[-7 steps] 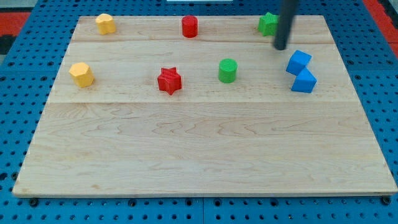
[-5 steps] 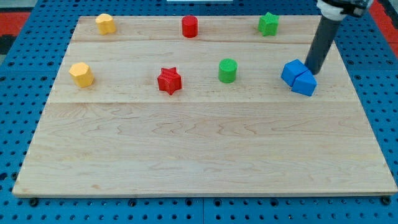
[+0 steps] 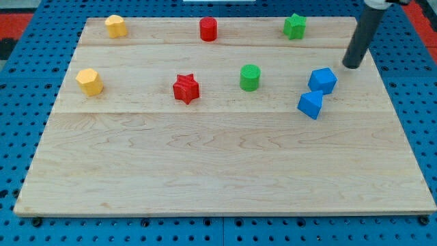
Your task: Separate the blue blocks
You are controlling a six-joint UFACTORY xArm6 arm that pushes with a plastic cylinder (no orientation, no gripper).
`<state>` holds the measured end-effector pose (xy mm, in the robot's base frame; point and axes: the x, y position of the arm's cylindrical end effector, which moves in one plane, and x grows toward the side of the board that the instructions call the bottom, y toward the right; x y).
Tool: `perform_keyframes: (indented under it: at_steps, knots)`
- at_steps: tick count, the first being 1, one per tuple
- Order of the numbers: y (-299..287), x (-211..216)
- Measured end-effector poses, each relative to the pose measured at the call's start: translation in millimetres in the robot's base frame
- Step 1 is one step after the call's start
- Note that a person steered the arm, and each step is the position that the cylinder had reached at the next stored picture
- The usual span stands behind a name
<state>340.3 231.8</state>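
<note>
**Tip up and to the right of two blue blocks lying close together**

My tip rests on the bench near its right edge, in the upper part of the view. The arm carries no hand, so there is nothing to open or close; the dark rod simply slants up toward the view's top right and runs out of the picture.

Just down and to the left of my tip lies the blue cube, apart from the tip with a sliver of bare wood between them. Below and slightly left of that cube sits the second blue block, wedge-like in outline though its exact shape is hard to settle. The two blue blocks are very near each other; whether their corners touch I cannot tell.

Further left, roughly level with the blue cube, stands the green cylinder. Left again is the red star, and near the bench's left edge the yellow block, which looks many-sided.

Along the top of the bench, from the view's right to left, sit the green star, the red cylinder and another yellow block. Around the wooden bench runs a blue pegboard dotted with holes.
</note>
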Motion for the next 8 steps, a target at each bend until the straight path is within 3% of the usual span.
perform_keyframes:
  at_steps: [3, 4, 5, 6, 7, 8]
  knots:
    - [-114, 111]
    - [-153, 111]
    - [-66, 108]
    - [-66, 80]
    - [-129, 60]
    - [-186, 89]
